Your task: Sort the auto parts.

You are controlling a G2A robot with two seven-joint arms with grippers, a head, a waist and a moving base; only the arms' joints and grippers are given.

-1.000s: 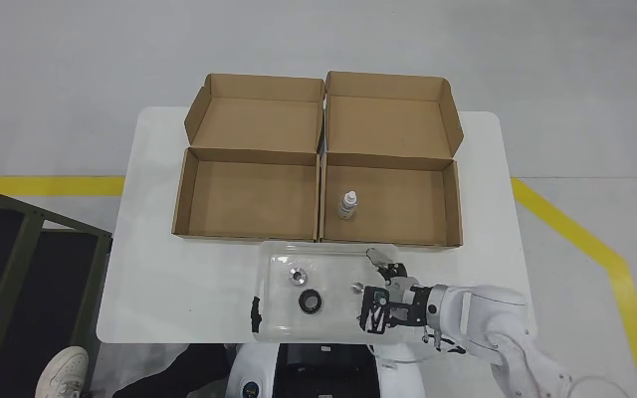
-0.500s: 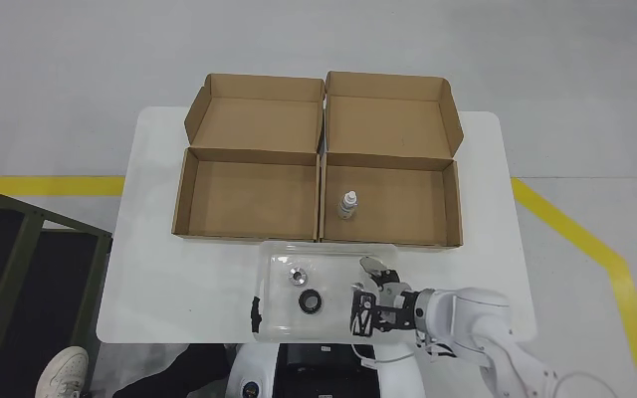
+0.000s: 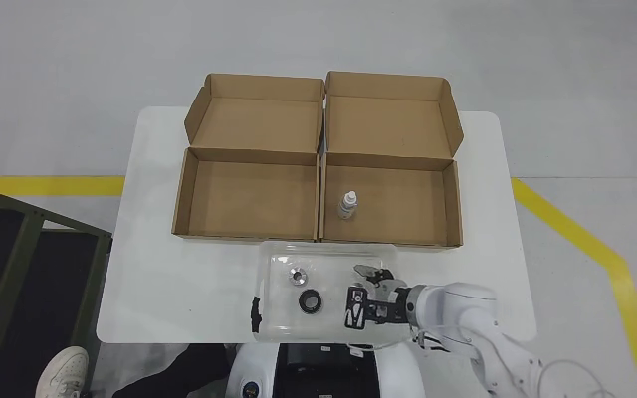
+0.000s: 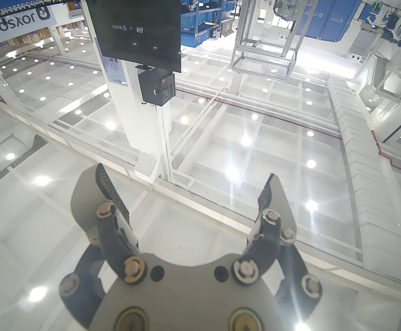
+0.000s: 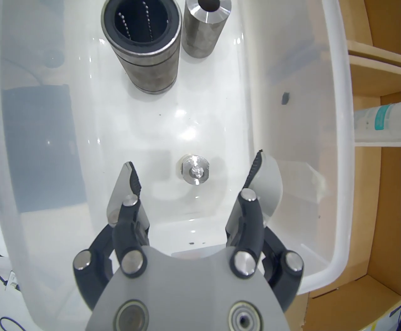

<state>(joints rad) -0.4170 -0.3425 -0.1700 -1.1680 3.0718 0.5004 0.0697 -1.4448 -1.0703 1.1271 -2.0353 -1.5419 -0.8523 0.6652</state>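
Right end effector [image 5: 195,163] hangs wide open and empty in the clear plastic tub [image 5: 341,94] at the bench's near edge, lined up on the small round silver metal fitting [image 5: 195,171] on the tub floor, apparently ready to grip it; left end effector [image 4: 184,188] also open, empty

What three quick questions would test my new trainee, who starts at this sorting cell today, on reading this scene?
1. True or false: the right gripper is shut on the small metal part.
2. How many metal parts are in the clear bin? A two, B three, C five.
3. Fill in: the white bottle stands in the ___ cardboard box.
Key: 1 false, it is open; 2 B: bearing, cylinder, small metal part; 3 right.
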